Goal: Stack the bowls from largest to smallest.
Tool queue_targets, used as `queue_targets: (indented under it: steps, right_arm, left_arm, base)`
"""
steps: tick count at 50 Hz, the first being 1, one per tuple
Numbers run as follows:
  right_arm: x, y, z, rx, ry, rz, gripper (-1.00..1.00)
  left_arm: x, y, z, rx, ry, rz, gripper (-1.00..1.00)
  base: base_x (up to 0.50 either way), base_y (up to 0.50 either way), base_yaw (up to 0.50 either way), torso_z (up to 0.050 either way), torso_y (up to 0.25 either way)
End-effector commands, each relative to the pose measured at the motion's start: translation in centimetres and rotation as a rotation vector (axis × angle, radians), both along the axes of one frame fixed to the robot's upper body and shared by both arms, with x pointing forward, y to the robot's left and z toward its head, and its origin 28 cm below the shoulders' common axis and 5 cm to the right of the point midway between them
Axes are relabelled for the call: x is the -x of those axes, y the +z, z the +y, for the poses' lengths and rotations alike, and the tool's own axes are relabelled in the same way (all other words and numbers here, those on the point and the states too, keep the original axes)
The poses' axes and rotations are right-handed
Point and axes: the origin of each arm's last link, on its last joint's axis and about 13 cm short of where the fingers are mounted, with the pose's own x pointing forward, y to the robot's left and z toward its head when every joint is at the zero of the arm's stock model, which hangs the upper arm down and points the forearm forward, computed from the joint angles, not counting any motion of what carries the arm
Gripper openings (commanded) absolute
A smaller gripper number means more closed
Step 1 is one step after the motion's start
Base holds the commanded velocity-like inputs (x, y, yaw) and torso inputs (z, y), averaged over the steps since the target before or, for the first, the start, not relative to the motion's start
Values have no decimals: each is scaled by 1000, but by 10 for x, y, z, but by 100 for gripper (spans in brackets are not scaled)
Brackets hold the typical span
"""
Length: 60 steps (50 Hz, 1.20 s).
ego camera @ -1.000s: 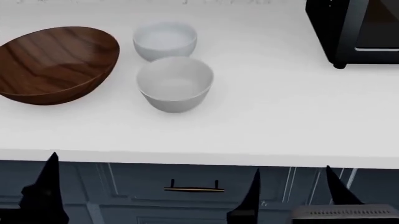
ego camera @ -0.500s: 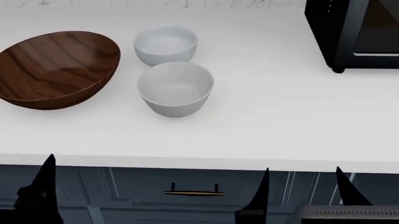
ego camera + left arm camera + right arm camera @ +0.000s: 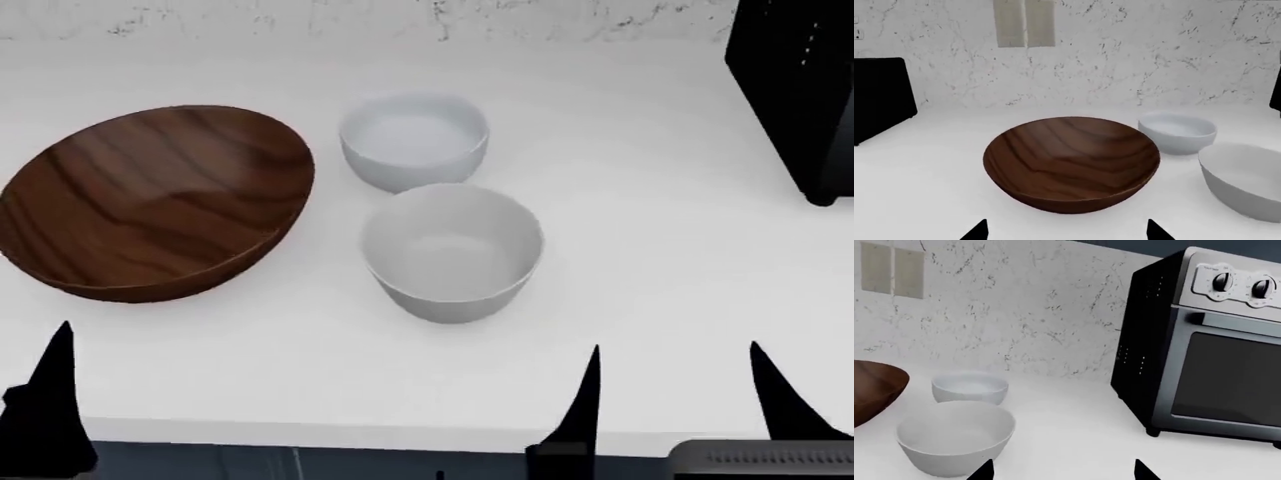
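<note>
Wood-grain large bowl (image 3: 1071, 162) sits left on the worktop (image 3: 921, 175), rigid, best pinched at its rim. From the head view, the deep white bowl (image 3: 453, 250) looks slick and probably light; the smaller bowl (image 3: 414, 139) sits just behind. Both sets of fingers spread apart, empty.

No readable text, label, brand or number showed in any view. The toaster oven (image 3: 1207, 345) at the far right of the counter carried two knobs ringed with fine markings, too small to read. The bowls, the wall plate and the marbled backsplash bore no lettering.
</note>
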Motion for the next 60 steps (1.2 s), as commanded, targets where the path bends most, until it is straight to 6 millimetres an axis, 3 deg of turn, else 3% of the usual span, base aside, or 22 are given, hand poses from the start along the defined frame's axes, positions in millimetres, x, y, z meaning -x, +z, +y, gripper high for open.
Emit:
queue_targets:
  steps: [1,32,35,39,44,49,55,60]
  right_arm:
    - [0,1,-7,-1,-28,12,100]
    - [2,3,-18,37,-80,13,100]
    - [1,3,-18,-26,-90,30,100]
    - [-1,13,-24,-32,-115,63,100]
    - [-12,24,-28,10,-90,134,100]
    - [-42,34,-34,42,-113,270,100]
    - [-74,61,-43,-87,-100,351,100]
    - [-103,66,-56,-131,-80,486,100]
  left_arm:
    - [3,5,4,-1,25,-22,100]
    - [2,8,10,-8,41,-25,100]
    - [2,7,10,-12,38,-20,100]
    - [3,8,12,-8,42,-14,100]
    - [3,7,12,-11,38,-2,100]
    - [4,8,14,-3,43,18,100]
    - [3,8,16,1,50,33,100]
    - [4,10,21,9,62,34,100]
  base:
    - [449,355,0,0,0]
    - [448,358,0,0,1]
    - [314,223,0,0,3]
    - [0,0,0,0,3]
    - [0,0,0,0,0]
    - [0,0,0,0,0]
    - [0,0,0,0,0]
    - [0,0,0,0,0]
